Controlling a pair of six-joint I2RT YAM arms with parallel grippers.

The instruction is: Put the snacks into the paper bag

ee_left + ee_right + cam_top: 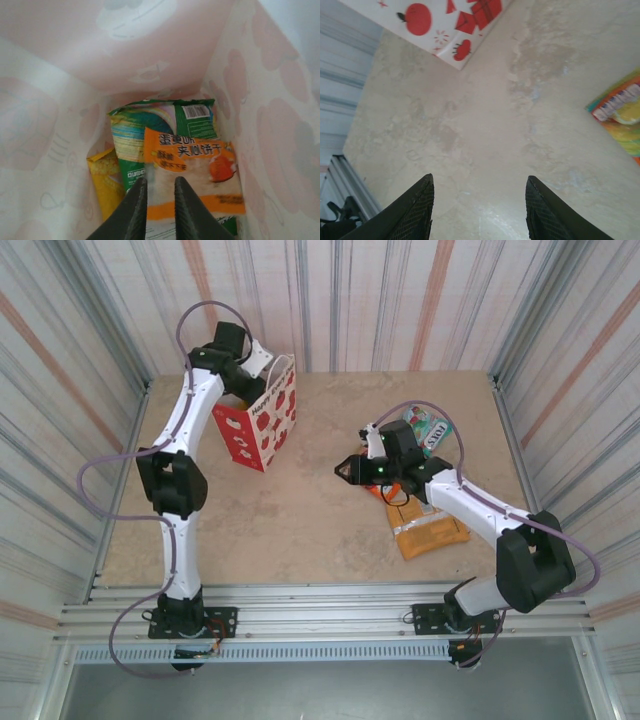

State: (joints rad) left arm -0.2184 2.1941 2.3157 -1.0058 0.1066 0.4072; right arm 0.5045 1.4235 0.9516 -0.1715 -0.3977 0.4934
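Snacks (165, 117) split btw bag and surface. Paper bag (262, 430), white w/ red apple shapes, stands upright at far left of surface (320, 530), mouth up. My L end effector (160, 182) is down inside it, white walls all round.

L wrist view: green packet (150, 130) stands vs the far wall, barcode at top. Orange-white packet (200, 175) lies in front of it, overlapping. Yellow packet (106, 182) sits to the left, partly behind the green one. L fingers (136, 210) drawn close w/ a narrow gap, tips over the orange-white packet; can't tell if they pinch it or are just clear of it.

My R end effector (479, 179) is partly open, nothing btw the fingers, hanging above bare surface near the middle, well apart from bag.

Top view: green-teal packet (428, 428) flat on surface beyond R arm, orange packet (432, 532) flat nearer the base, orange-red packet (384, 496) partly hidden under R wrist.

R wrist view: bag's lower corner at top left, colourful packet (620, 112) at right edge, lying on surface
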